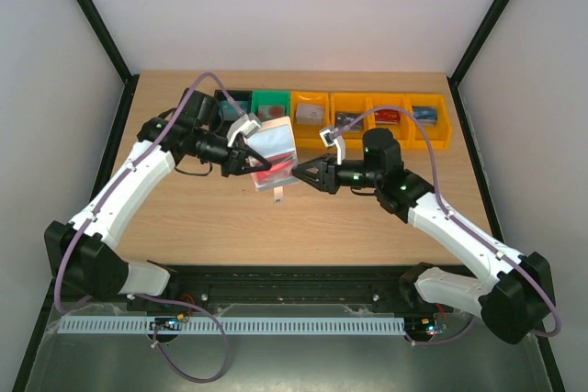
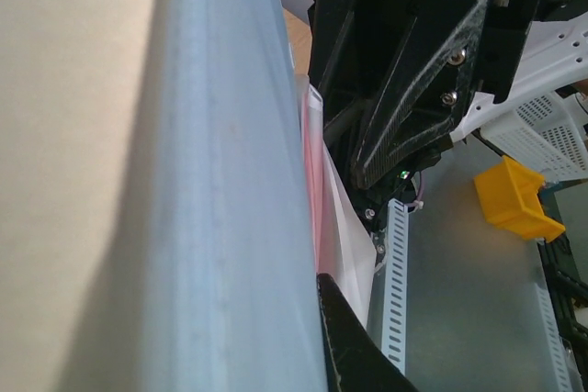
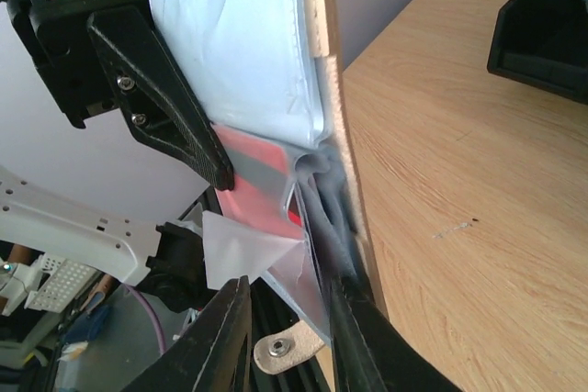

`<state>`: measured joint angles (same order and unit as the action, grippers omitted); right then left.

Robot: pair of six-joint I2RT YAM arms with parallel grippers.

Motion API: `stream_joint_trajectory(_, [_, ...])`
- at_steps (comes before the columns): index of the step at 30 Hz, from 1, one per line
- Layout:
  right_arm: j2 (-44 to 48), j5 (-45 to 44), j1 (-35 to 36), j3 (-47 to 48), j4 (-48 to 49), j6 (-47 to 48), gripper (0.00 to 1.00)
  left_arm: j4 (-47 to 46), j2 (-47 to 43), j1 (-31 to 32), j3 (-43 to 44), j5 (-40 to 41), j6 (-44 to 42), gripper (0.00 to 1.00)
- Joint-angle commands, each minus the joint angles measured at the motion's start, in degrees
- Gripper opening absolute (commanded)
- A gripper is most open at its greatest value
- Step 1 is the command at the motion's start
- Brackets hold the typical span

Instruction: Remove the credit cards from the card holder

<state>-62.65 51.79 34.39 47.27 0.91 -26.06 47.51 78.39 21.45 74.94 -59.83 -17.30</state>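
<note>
My left gripper (image 1: pixel 250 155) is shut on the card holder (image 1: pixel 274 140) and keeps it lifted above the table, folded open. In the left wrist view its pale blue panel (image 2: pixel 220 181) fills the left side, pressed against one black finger (image 2: pixel 354 351). A red credit card (image 3: pixel 253 181) with a grey stripe sits in a see-through sleeve. My right gripper (image 3: pixel 289 280) reaches in from the right (image 1: pixel 297 171). Its jaws stand narrowly apart around the sleeves' lower corner. The right finger (image 3: pixel 358 337) lies against the sleeves, and a gap shows beside the left one. The snap tab (image 3: pixel 285 351) hangs between them.
A row of bins lines the table's far edge: a black bin (image 1: pixel 234 103), a green bin (image 1: pixel 269 103) and several orange bins (image 1: pixel 367 119), with cards lying in them. The black bin (image 3: pixel 542 34) also shows in the right wrist view. Bare wood lies under the holder.
</note>
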Motion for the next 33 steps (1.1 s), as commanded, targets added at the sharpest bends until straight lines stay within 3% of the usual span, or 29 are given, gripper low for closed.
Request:
stream_joint_trajectory(1, [-0.77, 0.49, 1.17, -0.5, 0.11, 0.8, 0.25, -0.48, -0.58, 0.08, -0.14, -1.6, 0.16, 0.02])
stream_joint_trajectory(5, [-0.98, 1.79, 1.5, -0.9, 0.98, 0.39, 0.23, -0.48, -0.13, 0.08, -0.19, -1.86, 0.24, 0.02])
stream_joint_trajectory(12, [-1.14, 6.89, 1.69, -1.36, 2.3, 0.48, 0.11, -1.91, 0.34, 0.38, -1.12, 1.45, 0.97, 0.02])
stream_joint_trajectory(20, [-4.99, 8.81, 3.99, -2.15, 8.86, -1.7, 0.11, -2.59, 1.05, 2.1, -2.27, 2.19, 0.38, 0.02])
stream_joint_trajectory(26, [-4.39, 11.52, 4.02, -5.38, 21.27, -8.89, 0.17, -2.46, 1.06, 2.1, -3.0, 1.27, -0.62, 0.02])
stream_joint_trajectory(30, [-4.7, 11.22, 4.1, -5.63, 21.51, -9.43, 0.03, -2.85, 1.2, 2.1, -3.47, 0.41, -0.54, 0.02])
stream_joint_trajectory(33, [-4.83, 10.74, 4.1, -5.19, 20.95, -9.79, 0.02, -2.86, 1.29, 1.91, -3.41, -2.23, -0.84, 0.02])
